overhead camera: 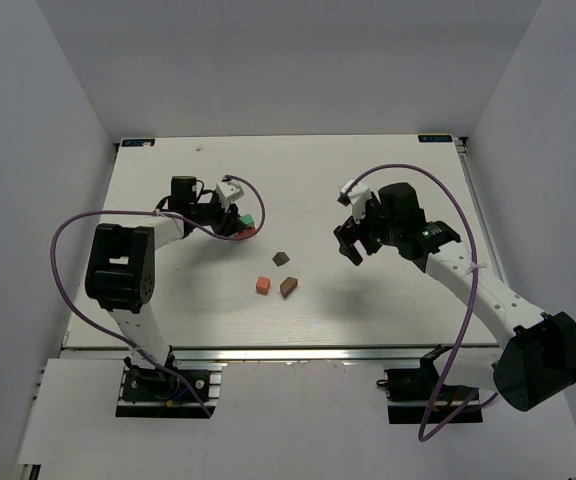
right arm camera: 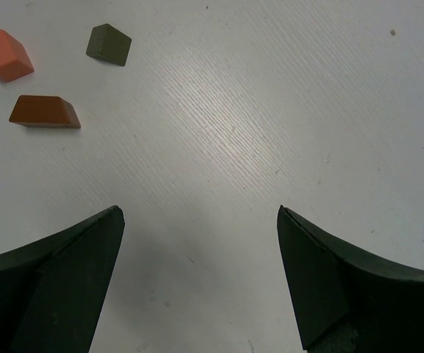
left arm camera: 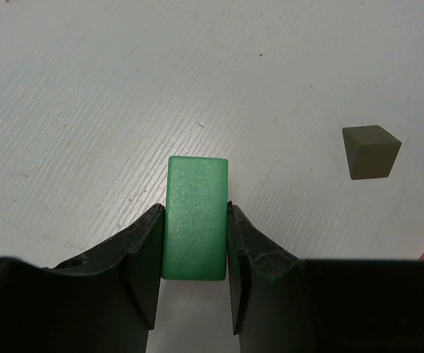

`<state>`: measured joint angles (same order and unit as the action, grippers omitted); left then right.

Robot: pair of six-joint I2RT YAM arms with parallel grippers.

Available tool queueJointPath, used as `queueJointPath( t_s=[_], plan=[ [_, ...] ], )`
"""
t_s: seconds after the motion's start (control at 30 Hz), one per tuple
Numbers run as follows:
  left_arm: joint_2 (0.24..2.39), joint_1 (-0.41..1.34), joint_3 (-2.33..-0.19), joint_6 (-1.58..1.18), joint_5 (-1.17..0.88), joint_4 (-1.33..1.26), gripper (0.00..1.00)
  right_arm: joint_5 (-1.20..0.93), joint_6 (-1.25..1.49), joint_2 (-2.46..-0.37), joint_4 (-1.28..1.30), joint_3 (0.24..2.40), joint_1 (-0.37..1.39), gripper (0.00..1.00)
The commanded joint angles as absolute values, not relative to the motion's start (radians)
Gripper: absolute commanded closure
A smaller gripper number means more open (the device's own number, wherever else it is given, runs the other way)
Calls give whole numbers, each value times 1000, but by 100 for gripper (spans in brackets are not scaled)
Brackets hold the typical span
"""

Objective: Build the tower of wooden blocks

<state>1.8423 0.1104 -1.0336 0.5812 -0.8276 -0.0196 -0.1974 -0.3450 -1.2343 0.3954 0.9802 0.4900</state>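
My left gripper [overhead camera: 240, 222] is shut on the mint-green slab [left arm camera: 195, 217], its fingers [left arm camera: 147, 250] pressed on both long sides. The slab also shows in the top view [overhead camera: 249, 219], with a bit of the red piece [overhead camera: 234, 231] just below it under the gripper; the red piece is hidden in the left wrist view. The orange cube [overhead camera: 262, 285], a brown piece [overhead camera: 288, 287] and a darker olive-brown piece [overhead camera: 281, 258] lie loose mid-table. My right gripper [overhead camera: 351, 246] is open and empty [right arm camera: 201, 213], to the right of them. The slab is being set on top of the red piece, starting a stack.
In the right wrist view the orange cube [right arm camera: 4, 55], brown piece [right arm camera: 44, 112] and olive-brown piece [right arm camera: 109, 44] lie at the upper left. The olive-brown piece [left arm camera: 370, 151] lies right of the left gripper. White walls enclose the table [overhead camera: 388, 310].
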Motion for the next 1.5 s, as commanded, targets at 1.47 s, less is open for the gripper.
queueJointPath(
  t_s=[1.47],
  plan=[
    [1855, 103, -1114, 598, -857, 94, 50, -229, -364, -1224, 408, 1031, 485, 12]
  ],
)
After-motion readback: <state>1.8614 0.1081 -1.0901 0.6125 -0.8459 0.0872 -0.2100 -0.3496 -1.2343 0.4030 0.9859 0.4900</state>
